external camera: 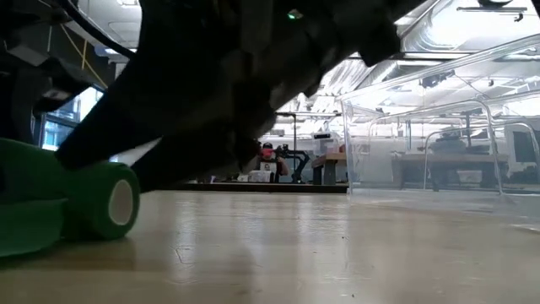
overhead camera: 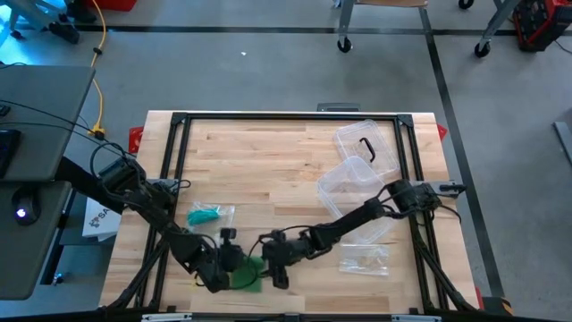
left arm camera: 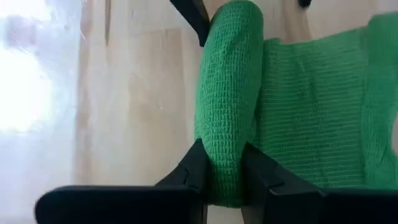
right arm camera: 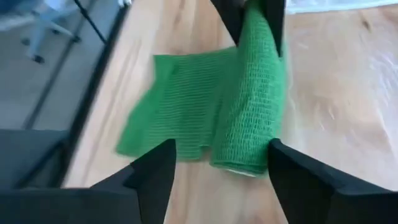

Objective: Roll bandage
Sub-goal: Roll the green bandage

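Now left gripper (left arm camera: 225,177) pinches the green bandage roll (left arm camera: 227,99); right gripper (right arm camera: 217,165) gapes.

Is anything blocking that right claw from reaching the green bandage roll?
Nothing visible does. The right gripper has its fingers open around one end of the green bandage roll. The left gripper already clamps the roll's other end.

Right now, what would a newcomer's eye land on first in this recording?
The bright green bandage roll near the table's front edge, its loose tail spread flat on the wood beside it. The left hand is shut on one end of the roll, while the right hand faces it, open. Behind them sits a clear plastic container, with its lid lying separately.
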Robot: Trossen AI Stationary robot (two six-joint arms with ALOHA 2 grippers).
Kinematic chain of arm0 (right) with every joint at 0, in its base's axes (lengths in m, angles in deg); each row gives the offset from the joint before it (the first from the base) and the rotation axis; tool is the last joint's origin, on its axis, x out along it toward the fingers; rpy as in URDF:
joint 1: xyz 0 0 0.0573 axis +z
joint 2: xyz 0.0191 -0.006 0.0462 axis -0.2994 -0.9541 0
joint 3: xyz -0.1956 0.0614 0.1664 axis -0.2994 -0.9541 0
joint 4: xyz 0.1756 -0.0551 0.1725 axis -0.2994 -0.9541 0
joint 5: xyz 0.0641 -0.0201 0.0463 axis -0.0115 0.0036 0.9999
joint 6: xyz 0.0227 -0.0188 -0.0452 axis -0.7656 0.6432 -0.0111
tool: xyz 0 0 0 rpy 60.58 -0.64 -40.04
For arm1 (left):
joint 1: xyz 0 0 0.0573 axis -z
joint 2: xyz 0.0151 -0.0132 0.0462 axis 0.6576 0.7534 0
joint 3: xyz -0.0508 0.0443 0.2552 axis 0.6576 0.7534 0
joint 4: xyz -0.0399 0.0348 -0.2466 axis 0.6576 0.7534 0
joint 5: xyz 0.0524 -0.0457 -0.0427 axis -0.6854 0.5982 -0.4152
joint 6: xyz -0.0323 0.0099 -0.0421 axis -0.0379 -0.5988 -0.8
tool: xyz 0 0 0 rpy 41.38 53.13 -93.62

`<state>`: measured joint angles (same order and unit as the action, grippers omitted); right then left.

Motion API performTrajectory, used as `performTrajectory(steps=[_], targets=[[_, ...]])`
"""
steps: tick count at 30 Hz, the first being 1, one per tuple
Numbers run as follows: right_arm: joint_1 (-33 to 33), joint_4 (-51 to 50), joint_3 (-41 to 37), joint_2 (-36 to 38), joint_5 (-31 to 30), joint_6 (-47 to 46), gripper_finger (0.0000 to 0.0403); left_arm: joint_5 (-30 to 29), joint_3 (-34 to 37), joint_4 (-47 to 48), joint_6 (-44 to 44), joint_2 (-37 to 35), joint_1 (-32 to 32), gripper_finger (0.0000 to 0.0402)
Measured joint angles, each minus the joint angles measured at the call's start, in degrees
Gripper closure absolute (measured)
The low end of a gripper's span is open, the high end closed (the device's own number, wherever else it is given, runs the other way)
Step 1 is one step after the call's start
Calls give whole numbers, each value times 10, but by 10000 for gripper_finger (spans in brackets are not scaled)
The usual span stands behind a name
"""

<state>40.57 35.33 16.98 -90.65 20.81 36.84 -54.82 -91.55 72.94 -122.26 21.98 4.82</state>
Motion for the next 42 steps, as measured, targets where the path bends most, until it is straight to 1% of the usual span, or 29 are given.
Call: performTrajectory(steps=[1,3,6,9,12,14,16,20,23,25,29,32,36,39,42], targets=[[-5,7,0,0,13,-6,166,-3,-7,19,14,0,0,359],[-15,16,0,0,30,-22,166,-11,-14,48,30,0,1,340],[-27,18,0,0,37,-40,167,-16,-15,72,56,0,0,295],[-37,20,0,-1,51,-48,171,-16,-15,73,77,0,0,247],[-44,20,0,-3,58,-47,176,-6,-17,75,80,0,0,203],[-44,21,0,-3,66,-35,181,3,-27,85,69,0,0,178],[-43,39,0,-3,79,-15,188,9,-42,99,39,-5,2,160],[-30,63,0,-3,94,11,201,21,-80,120,-15,-26,5,147],[-21,61,0,-4,97,55,206,15,-93,112,-35,-34,7,152],[-16,63,0,-4,119,90,206,2,-88,100,-43,-35,5,159],[-9,64,0,-4,129,119,206,-28,-46,95,-85,-32,-13,184],[-6,69,0,-4,127,114,206,-22,-7,45,-109,-32,-25,214],[-2,59,0,-3,91,106,206,14,32,-42,-113,-33,-26,271],[-2,51,0,6,49,93,206,38,34,-60,-119,-34,-15,314],[-3,53,0,12,22,76,206,40,33,-72,-141,-33,13,344]])
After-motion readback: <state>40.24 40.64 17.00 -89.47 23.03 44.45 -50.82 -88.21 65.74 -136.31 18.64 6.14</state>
